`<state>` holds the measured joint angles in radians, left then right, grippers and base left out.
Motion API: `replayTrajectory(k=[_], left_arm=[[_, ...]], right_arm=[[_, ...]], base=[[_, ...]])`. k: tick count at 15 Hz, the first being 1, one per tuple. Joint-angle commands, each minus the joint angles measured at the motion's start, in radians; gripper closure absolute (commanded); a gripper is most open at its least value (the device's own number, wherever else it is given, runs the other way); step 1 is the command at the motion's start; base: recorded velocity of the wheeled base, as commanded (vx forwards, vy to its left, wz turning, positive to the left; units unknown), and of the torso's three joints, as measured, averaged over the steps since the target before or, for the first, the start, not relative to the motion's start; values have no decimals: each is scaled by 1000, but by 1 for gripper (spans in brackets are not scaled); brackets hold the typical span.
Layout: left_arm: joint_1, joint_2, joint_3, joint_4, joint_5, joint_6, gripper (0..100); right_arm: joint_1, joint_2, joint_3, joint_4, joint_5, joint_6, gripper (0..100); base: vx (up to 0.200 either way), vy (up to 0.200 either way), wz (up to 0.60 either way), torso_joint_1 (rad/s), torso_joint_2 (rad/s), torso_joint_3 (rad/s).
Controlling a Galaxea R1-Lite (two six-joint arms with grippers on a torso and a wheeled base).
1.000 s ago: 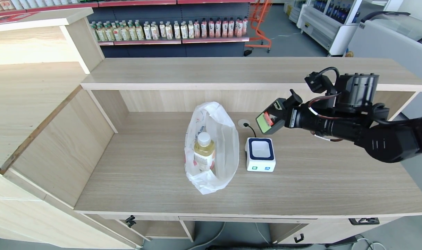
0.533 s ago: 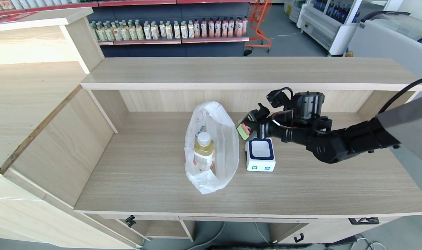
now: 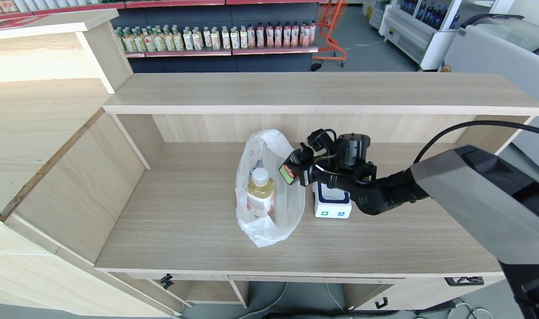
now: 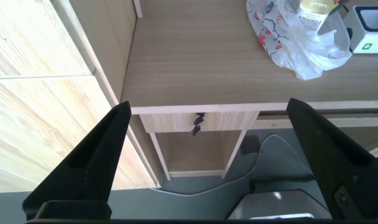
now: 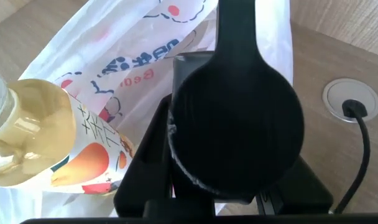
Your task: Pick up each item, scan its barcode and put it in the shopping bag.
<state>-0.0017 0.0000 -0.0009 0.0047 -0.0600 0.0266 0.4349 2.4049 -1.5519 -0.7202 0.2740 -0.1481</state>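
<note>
Head view: right gripper (image 3: 301, 170) clamped on small black pump-top bottle with green-and-red label (image 3: 287, 173), above the right rim of white printed plastic shopping bag (image 3: 291, 190); white-capped bottle of yellow liquid (image 3: 260, 190) upright inside; white box scanner (image 3: 336, 209) partly hidden behind the arm. Left wrist view: left gripper (image 4: 209, 112) spread wide, empty; bag cut off at frame edge. Right wrist view: held bottle's black pump top fills the middle, bag beneath.

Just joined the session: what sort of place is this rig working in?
Most likely a small shop's checkout: a barcode scanner and a plastic shopping bag on a wooden counter, shelves of bottled drinks behind, a small item in the right gripper.
</note>
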Motion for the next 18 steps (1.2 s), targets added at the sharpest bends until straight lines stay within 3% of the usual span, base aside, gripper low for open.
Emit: replayTrajectory(k=[1,10,11,15,17,18], left_arm=[[0,2,-1,0,0,1,0],[0,2,-1,0,0,-1,0],[0,2,-1,0,0,-1,0],[0,2,-1,0,0,1,0],[0,2,-1,0,0,-1,0],[0,2,-1,0,0,-1,0]], right_arm=[[7,68,-51,-5,1,-13,100],[8,146,-137,-5,4,-31,100],[10,149,-142,-5,4,-31,0],[15,76,-131,-2,4,25,0],[-10,-95,4,1,4,160,0],[-41,-224,139,4,10,216,0]], base=[[0,0,0,0,0,0],[0,0,0,0,0,0],[0,0,0,0,0,0],[0,0,0,0,0,0],[0,0,0,0,0,0],[0,0,0,0,0,0]])
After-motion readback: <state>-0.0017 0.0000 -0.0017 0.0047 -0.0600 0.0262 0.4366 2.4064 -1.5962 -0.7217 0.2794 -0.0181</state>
